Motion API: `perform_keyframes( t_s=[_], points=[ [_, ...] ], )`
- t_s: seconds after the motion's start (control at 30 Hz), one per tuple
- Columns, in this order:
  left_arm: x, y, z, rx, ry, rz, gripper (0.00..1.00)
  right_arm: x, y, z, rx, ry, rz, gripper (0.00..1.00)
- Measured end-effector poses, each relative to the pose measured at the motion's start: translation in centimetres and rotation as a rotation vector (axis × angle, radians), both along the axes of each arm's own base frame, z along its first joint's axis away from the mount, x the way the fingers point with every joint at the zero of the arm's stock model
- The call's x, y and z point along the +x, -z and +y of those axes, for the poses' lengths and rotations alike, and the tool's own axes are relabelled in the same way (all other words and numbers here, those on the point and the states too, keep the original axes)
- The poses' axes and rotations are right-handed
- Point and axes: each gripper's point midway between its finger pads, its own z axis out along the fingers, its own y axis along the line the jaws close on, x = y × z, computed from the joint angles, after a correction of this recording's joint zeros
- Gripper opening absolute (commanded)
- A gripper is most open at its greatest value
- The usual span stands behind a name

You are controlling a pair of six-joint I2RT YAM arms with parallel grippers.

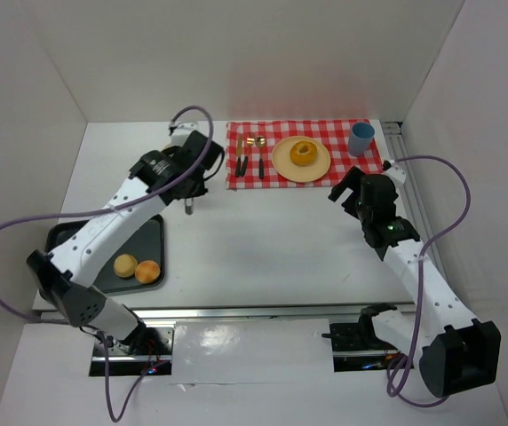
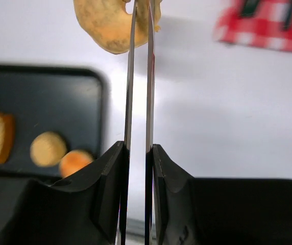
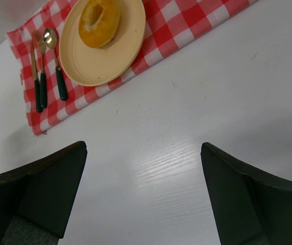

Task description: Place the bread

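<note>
Golden bread (image 2: 107, 25) sits clamped at the tips of the left gripper (image 2: 141, 10), right gripper (image 3: 144, 148) spread.

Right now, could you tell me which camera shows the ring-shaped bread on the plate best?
The right wrist view: the ring-shaped bread sits large and sharp on the plate, hole and crust clear. The top view shows it small, from above; the left wrist view misses it.
</note>
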Motion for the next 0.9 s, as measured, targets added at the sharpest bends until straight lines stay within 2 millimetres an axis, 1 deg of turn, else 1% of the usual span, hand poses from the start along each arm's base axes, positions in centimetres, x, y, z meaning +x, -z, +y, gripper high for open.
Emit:
perform_keyframes(
  t_s=[0.1, 0.23, 0.3, 0.4, 0.5, 0.63, 0.8, 0.83, 0.87, 0.9],
  points=[
    [3.0, -1.2, -5.0, -0.042, 0.105, -0.047, 0.0, -0.3, -1.2, -0.5, -0.005, 0.02, -0.027, 1.0],
    [6.7, -1.4, -11.3, -0.103, 0.23, -0.093, 0.0, -1.4, -3.2, -1.3, -0.008, 0.052, -0.077, 1.0],
    [8.3, -0.8, -14.0, -0.134, 0.285, -0.107, 0.0, -2.2, -4.4, -1.8, -0.009, 0.074, -0.111, 1.0],
    [10.1, 0.8, -17.4, -0.168, 0.358, -0.102, 0.0, -3.3, -5.9, -2.7, -0.016, 0.107, -0.145, 1.0],
    [12.4, 2.5, -20.9, -0.21, 0.406, -0.103, 0.0, -4.0, -7.2, -3.4, -0.018, 0.141, -0.166, 1.0],
    [14.2, 5.4, -24.4, -0.249, 0.465, -0.101, 0.0, -4.9, -8.5, -3.9, -0.019, 0.161, -0.194, 1.0],
    [15.3, 8.7, -27.2, -0.27, 0.506, -0.075, 0.0, -5.5, -10.1, -4.4, -0.03, 0.178, -0.218, 1.0],
    [15.4, 9.3, -27.5, -0.271, 0.511, -0.069, 0.02, -5.5, -10.1, -4.5, -0.033, 0.182, -0.218, 1.0],
    [15.3, 9.8, -27.7, -0.269, 0.514, -0.059, 0.17, -5.6, -10.0, -4.6, -0.034, 0.183, -0.214, 1.0],
    [15.2, 10.3, -27.9, -0.268, 0.518, -0.05, 0.23, -5.6, -9.9, -4.6, -0.036, 0.182, -0.209, 1.0]
  ],
)
